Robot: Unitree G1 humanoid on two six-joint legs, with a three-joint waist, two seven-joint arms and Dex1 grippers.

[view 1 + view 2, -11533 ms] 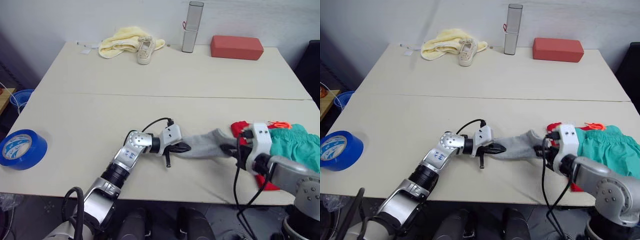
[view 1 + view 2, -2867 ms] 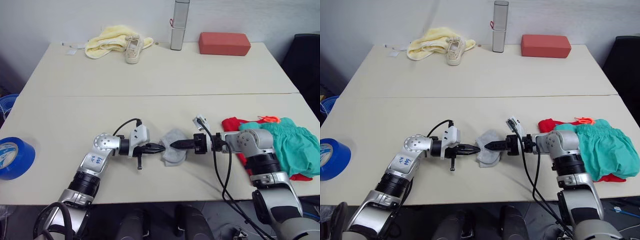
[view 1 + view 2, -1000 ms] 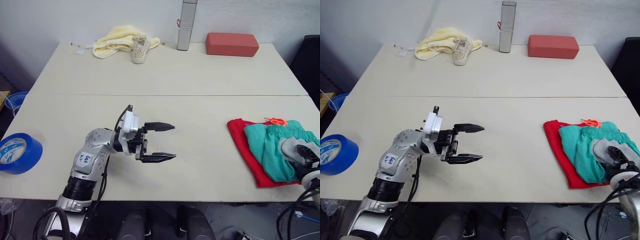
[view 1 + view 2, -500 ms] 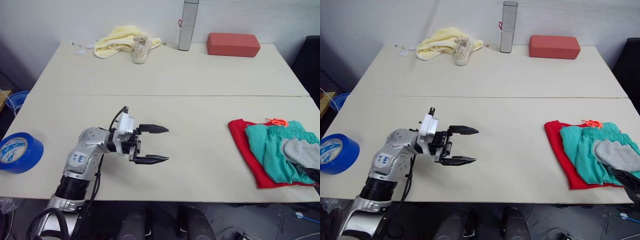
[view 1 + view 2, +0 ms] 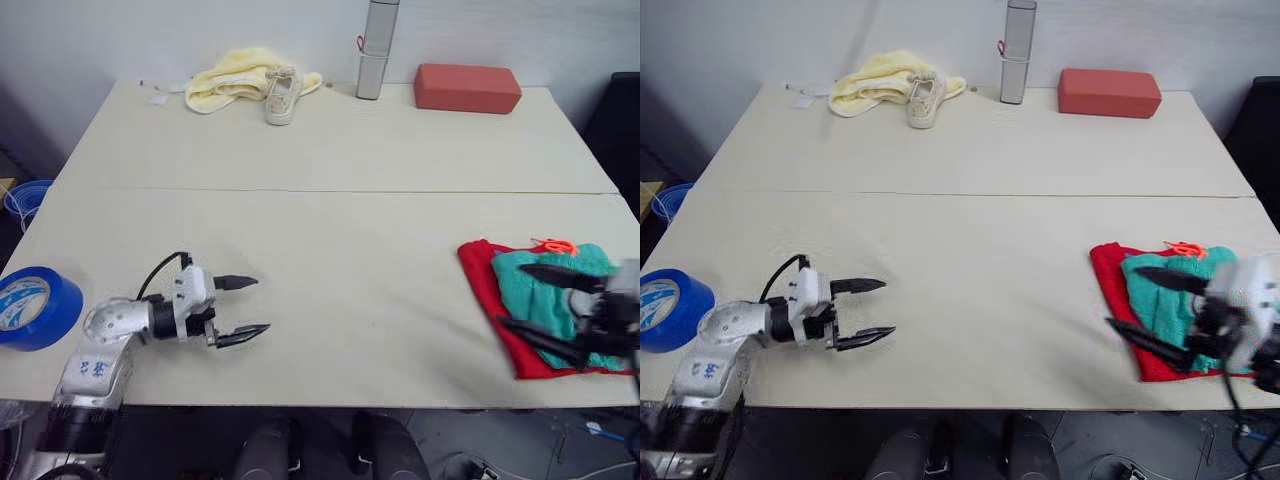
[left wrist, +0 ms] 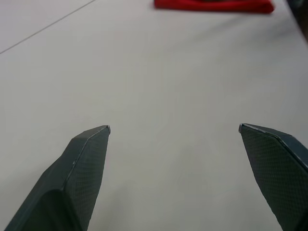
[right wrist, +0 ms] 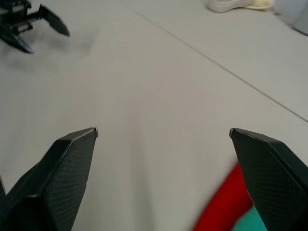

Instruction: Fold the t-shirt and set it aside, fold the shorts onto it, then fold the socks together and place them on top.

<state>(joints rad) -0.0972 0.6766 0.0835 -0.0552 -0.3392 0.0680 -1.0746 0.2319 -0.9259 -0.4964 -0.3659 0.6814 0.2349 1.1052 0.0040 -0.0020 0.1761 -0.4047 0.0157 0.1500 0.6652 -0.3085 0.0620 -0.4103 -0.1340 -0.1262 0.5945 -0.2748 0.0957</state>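
The folded red t-shirt [image 5: 481, 274] lies at the table's front right, and the teal shorts [image 5: 517, 289] rest folded on it. My right gripper [image 5: 510, 296] hovers open over this pile, its fingers pointing left, nothing between them. The socks are hidden behind it. Over the front left of the table my left gripper [image 5: 262, 304] stands open and empty, pointing right. In the right wrist view, the t-shirt's red edge [image 7: 225, 211] and a bit of the shorts [image 7: 246, 224] show past the open fingers, with the left gripper [image 7: 29, 26] far off. The t-shirt [image 6: 211, 5] also shows in the left wrist view.
At the back edge lie a pale yellow cloth [image 5: 232, 78], a beige shoe [image 5: 281, 96], a silver cylinder [image 5: 375, 48] and a red-brown block [image 5: 467, 88]. A blue tape roll [image 5: 36, 306] sits at the front left edge. A seam [image 5: 330, 191] crosses the table.
My left gripper has drawn back toward the front left edge, still open. The right gripper has come up into view over the pile and now covers the socks.
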